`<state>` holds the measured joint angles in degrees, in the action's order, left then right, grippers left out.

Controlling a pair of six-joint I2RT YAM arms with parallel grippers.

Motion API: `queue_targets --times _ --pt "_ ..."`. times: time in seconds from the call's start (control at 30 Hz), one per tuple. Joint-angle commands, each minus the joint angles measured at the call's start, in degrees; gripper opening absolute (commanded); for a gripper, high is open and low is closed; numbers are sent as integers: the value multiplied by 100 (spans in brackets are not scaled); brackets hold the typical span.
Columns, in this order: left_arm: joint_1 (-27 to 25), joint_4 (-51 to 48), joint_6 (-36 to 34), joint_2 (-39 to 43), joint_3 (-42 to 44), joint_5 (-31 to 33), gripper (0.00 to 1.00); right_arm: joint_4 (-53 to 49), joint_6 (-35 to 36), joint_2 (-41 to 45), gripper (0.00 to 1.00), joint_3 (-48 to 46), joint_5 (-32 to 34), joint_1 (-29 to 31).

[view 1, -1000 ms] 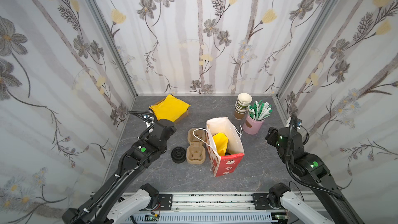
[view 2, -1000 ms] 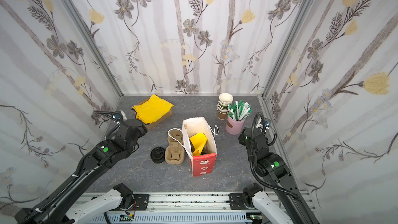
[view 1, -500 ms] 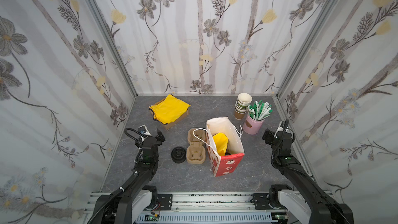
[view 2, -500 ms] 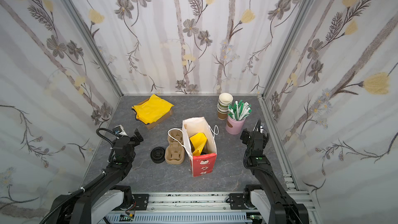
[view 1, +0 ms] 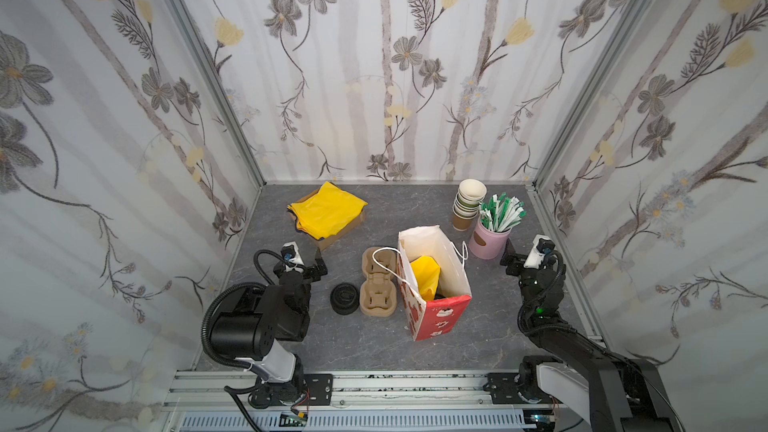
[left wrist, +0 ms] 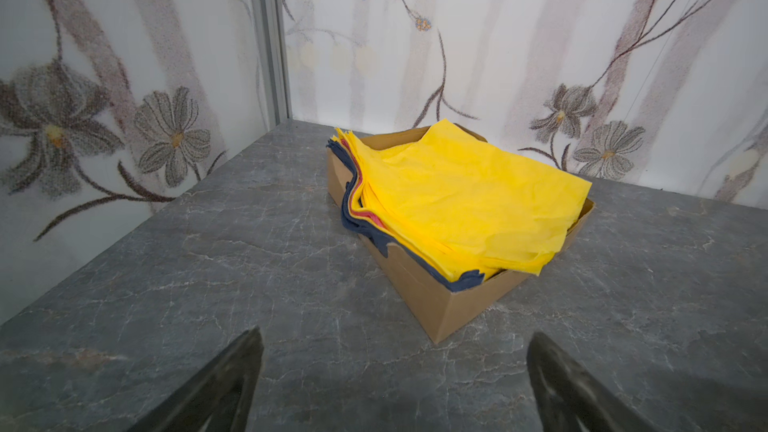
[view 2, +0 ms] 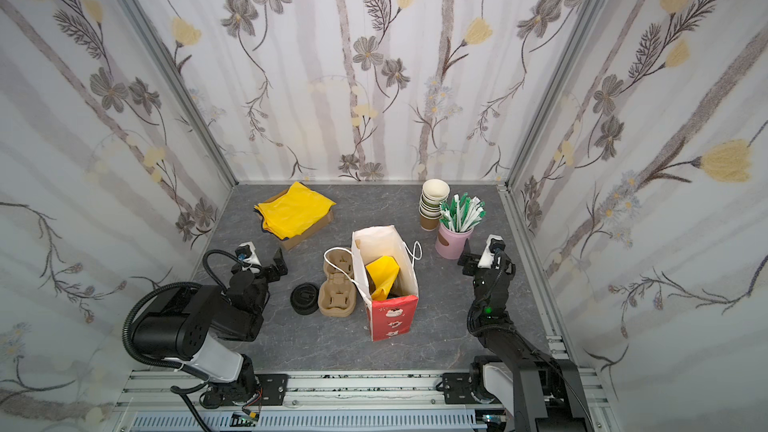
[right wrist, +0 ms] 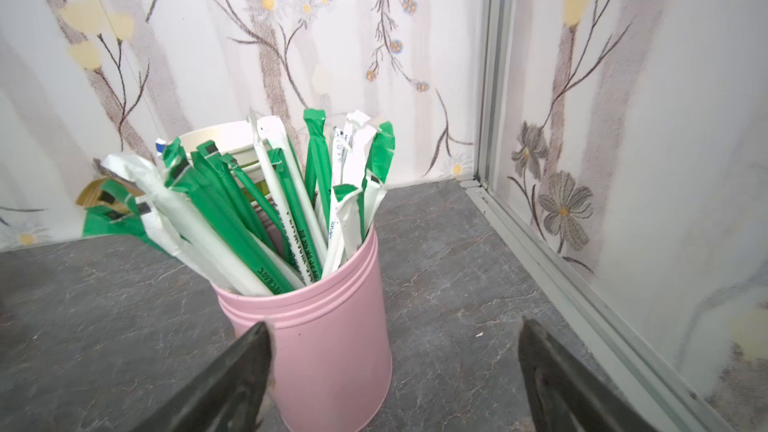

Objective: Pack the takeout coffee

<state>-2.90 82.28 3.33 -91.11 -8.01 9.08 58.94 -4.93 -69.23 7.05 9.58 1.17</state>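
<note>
A paper bag with a red front and white sides stands open mid-table, seen in both top views. A crumpled yellow napkin sticks up inside it over a dark shape I cannot identify. The takeout coffee is not clearly in view. My left gripper rests low to the left of the bag, open and empty, facing a cardboard box of yellow napkins. To the bag's right, my right gripper is open and empty, just short of a pink cup of straws.
A brown pulp cup carrier lies against the bag's left side, with a short pile of black lids beside it. A stack of lidless paper cups stands behind the straw cup. Flowered walls close in three sides of the grey table.
Both arms have come down lower on either side of the bag. Both grippers have opened wider.
</note>
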Motion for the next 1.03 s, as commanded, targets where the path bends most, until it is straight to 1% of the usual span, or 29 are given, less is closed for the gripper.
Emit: queue_targets --times 0.0,0.03,0.1,0.13,0.17,0.2,0.23,0.27,0.3,0.37,0.47,0.53,0.6,0.67,0.73,1.0 --pt "97 502 42 -9 -35 -94 100 959 184 -311 95 4 -1 -50" --pt "145 484 110 -11 -45 -61 100 1137 83 -579 95 105 -258 -103" --pt "233 444 265 4 -59 6 100 1446 220 -1272 91 299 -664 -93" --pt "245 417 284 9 -60 -17 100 1783 283 -1665 90 318 -724 -68" --pt "253 383 286 14 -84 -37 100 2136 218 -1840 91 300 -743 -98" --pt "248 345 282 13 -103 -40 100 1605 159 -1625 93 362 -536 -117" --pt "255 304 291 14 -126 -47 100 1348 26 -1525 97 397 -209 -117" --pt "250 260 280 11 -148 -32 100 1737 61 -1728 100 381 -179 -100" --pt "252 214 285 12 -177 -25 100 1934 104 -1796 100 344 -70 -45" --pt "250 142 284 7 -207 8 100 1352 70 -1571 100 445 24 -20" --pt "246 88 289 22 -235 23 100 1937 124 -1743 100 313 17 -8" --pt "238 72 273 11 -244 45 100 1666 126 -1672 100 374 19 -1" --pt "215 36 267 14 -270 100 100 1613 207 -1676 100 406 11 57" --pt "191 3 257 13 -284 144 100 1552 279 -1760 100 523 -264 61" --pt "175 -34 247 7 -306 196 100 1374 265 -1776 100 593 -334 15" --pt "88 -157 203 9 -377 397 100 1548 288 -1727 100 482 -344 24"
